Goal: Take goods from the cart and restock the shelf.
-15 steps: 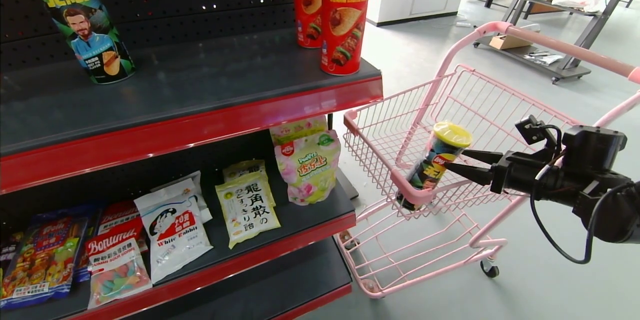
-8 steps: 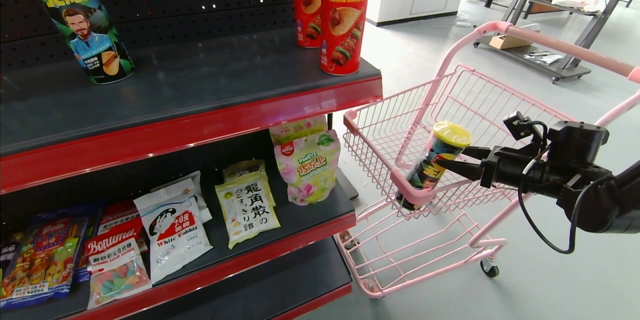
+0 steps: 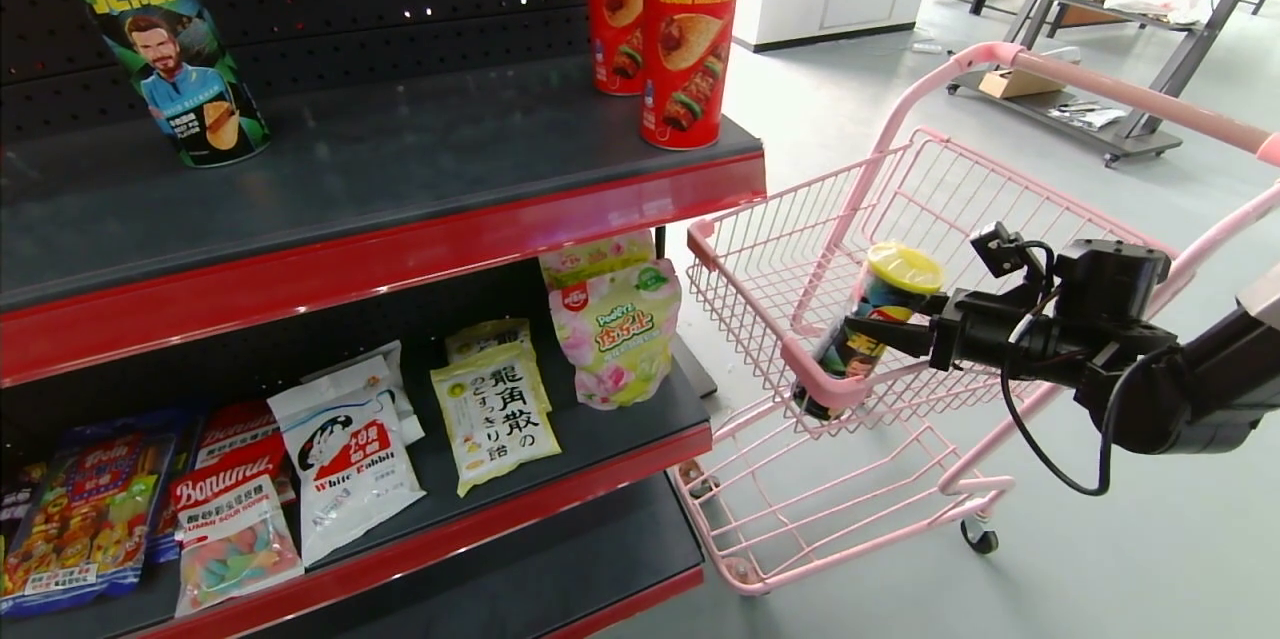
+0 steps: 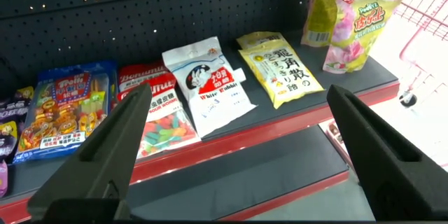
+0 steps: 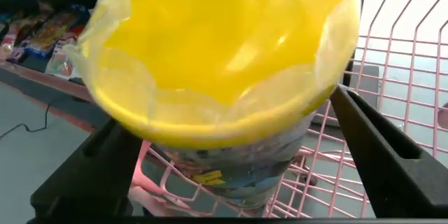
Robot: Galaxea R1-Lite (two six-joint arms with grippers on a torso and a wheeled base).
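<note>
Pink cart (image 3: 760,269) on grey floor (image 3: 1100,559) beside shelf (image 3: 400,159)

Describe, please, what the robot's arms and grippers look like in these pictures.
Both grippers are matte black. The left gripper has two long, wedge-shaped fingers tapering to blunt tips. The right gripper has the same tapered fingers on a boxy black wrist, with a small camera block on top and a thin black cable looping beneath. No markings are visible.
</note>
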